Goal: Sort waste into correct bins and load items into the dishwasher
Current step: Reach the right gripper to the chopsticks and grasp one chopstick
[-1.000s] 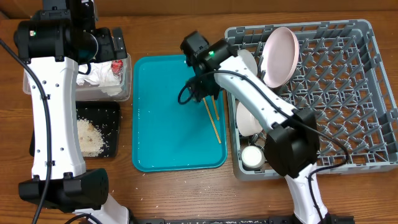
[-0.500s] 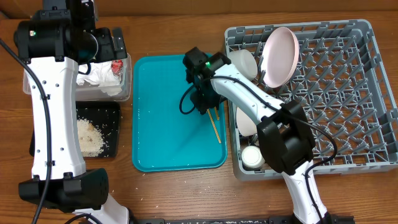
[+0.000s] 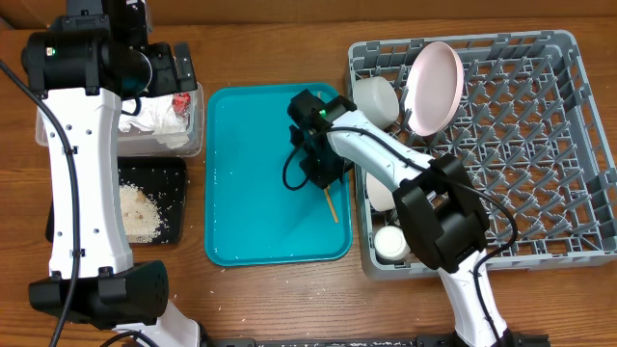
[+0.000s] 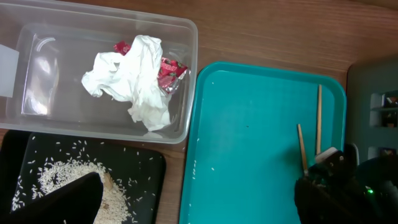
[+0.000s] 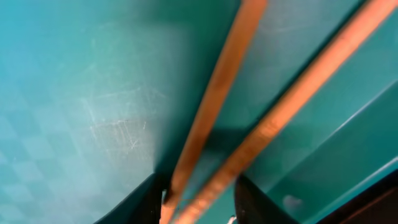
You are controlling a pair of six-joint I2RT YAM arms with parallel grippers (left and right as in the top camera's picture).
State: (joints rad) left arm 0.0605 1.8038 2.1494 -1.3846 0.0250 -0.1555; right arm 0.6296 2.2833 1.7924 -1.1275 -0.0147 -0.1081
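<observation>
Two wooden chopsticks (image 3: 332, 202) lie close together on the teal tray (image 3: 251, 193). They also show in the left wrist view (image 4: 319, 118). My right gripper (image 3: 323, 173) is down on the tray over their middle parts. In the right wrist view its open fingers straddle both chopsticks (image 5: 217, 99), with the gripper (image 5: 202, 202) low against the tray. My left gripper (image 3: 159, 67) hangs high over the clear tub (image 3: 198, 130), wide open and empty (image 4: 186, 208). Crumpled napkins with red wrappers (image 4: 134, 81) lie in the tub. Rice (image 4: 62, 177) lies in the black tray (image 3: 174, 173).
The grey dish rack (image 3: 540, 145) stands at the right, holding a pink plate (image 3: 434, 87), white bowls (image 3: 374, 94) and a white cup (image 3: 390, 243) along its left side. A few rice grains dot the teal tray. My right arm stretches across the rack's left edge.
My right gripper moved down and slightly right along the tray, lowering onto the chopsticks and covering their middle parts. The left arm has not moved.
</observation>
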